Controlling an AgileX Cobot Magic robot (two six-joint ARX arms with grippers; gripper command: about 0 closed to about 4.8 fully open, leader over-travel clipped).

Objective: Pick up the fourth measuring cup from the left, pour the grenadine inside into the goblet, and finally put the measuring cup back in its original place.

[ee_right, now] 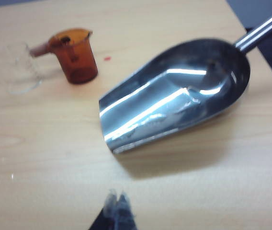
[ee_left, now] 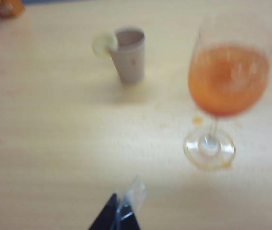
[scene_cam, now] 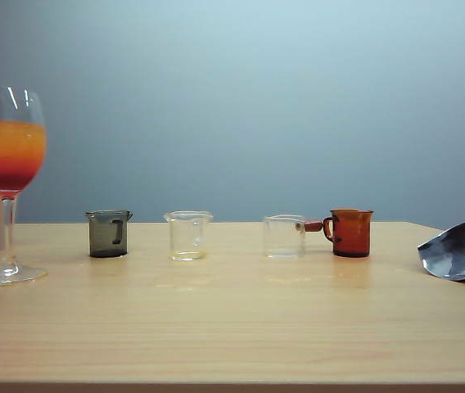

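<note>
A: What does the fourth cup [scene_cam: 352, 232] look like?

B: Amber-brown glass, small, loop handle to the left, pour lip at the rim. It stands upright at the right end of the row, just beside the clear cup [scene_cam: 284, 237], whose brown stub handle almost meets its loop. I can't tell whether any liquid is left in it.

A: And the goblet [scene_cam: 7, 155]?

B: Far left, near the table's [scene_cam: 232, 327] left side, tall on its stem. A red layer, the grenadine [scene_cam: 6, 174], sits low in the bowl under orange juice [scene_cam: 7, 137].

A: Grippers?

B: The left gripper [ee_left: 121, 213] hangs above the table near the goblet's foot, blurred; its fingers are shut. The right gripper [ee_right: 117, 211] is clenched on nothing, above bare wood near a steel scoop [ee_right: 174, 93].

A: Room to move?

B: Wide open wood in front of the row. The scoop lies by the right edge, apart from the amber cup.
</note>
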